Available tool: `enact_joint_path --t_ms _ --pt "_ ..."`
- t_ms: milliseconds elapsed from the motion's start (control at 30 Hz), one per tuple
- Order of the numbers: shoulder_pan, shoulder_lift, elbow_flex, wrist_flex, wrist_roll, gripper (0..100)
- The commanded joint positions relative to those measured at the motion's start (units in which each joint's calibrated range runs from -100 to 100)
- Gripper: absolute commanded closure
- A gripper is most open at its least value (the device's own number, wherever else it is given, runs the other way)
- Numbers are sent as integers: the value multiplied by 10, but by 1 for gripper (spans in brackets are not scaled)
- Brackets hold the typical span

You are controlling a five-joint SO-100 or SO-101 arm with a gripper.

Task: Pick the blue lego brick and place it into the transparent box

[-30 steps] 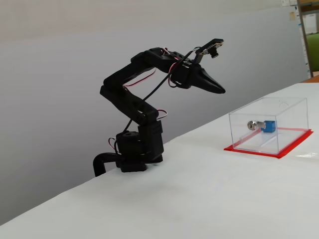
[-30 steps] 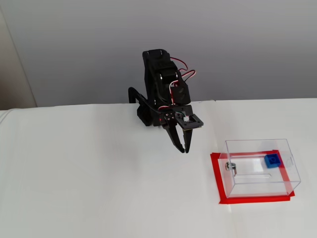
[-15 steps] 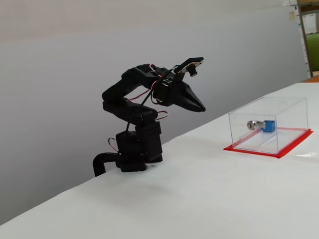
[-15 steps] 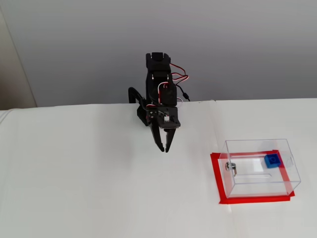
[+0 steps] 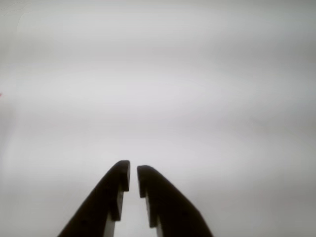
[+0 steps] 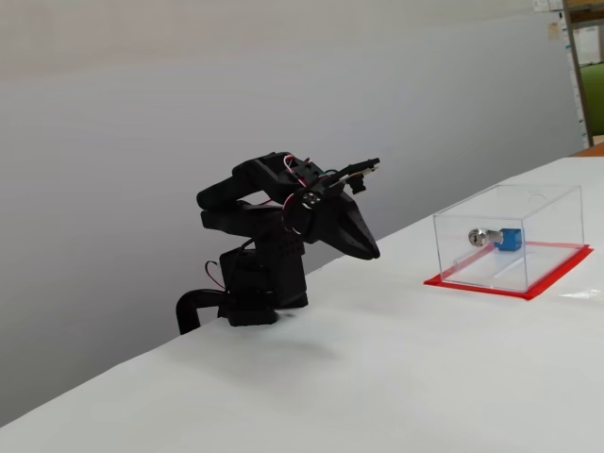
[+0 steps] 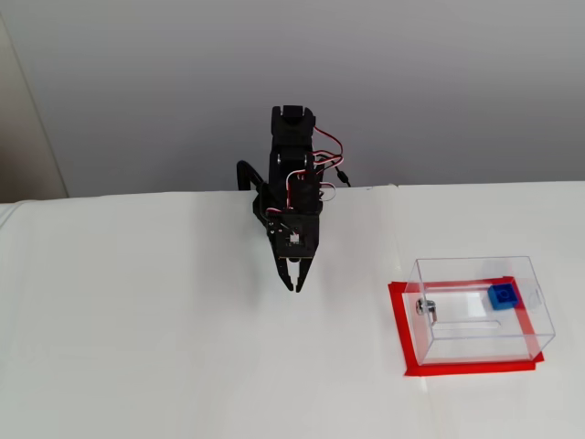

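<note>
Folded back toward its base since the earlier frames, the arm [image 6: 274, 203] now sits lower and more compact, and the gripper [image 7: 291, 286] has swung away from the transparent box [image 7: 480, 311] to point down over bare worktop. In both fixed views the fingertips hang well above the white worktop [image 6: 377, 377] without touching it.

From the wrist view the gripper [image 5: 133, 177] shows its two dark fingers [image 5: 153, 197] almost together, with only a thin slit between the tips and nothing held in it (all that lies beyond them is blank pale surface).

Off toward the right edge of the worktop stands the transparent box [image 6: 510, 236], well apart from the arm, on a red base sheet [image 7: 399, 329] that edges its bottom. Inside it rests the blue lego brick [image 7: 504, 295], near the back right corner of the box in the higher fixed view, studs up. From the lower side-on fixed view the blue lego brick [image 6: 510, 240] sits just beside a small silver metal cylinder [image 6: 479, 236]; in the higher one the silver metal cylinder [image 7: 423, 306] appears at the box's left wall, apart from the brick.

The arm's base [image 6: 260, 293] is fixed at the worktop's far edge, before a plain grey wall [image 7: 457, 82].
</note>
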Motion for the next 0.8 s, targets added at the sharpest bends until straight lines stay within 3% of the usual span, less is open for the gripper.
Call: enact_joint_path --t_ms 0,467,767 --pt "-3 -54 37 -8 -3 98" --pt "-19 -129 180 -8 -29 98" --pt "-6 -129 207 -85 -28 98"
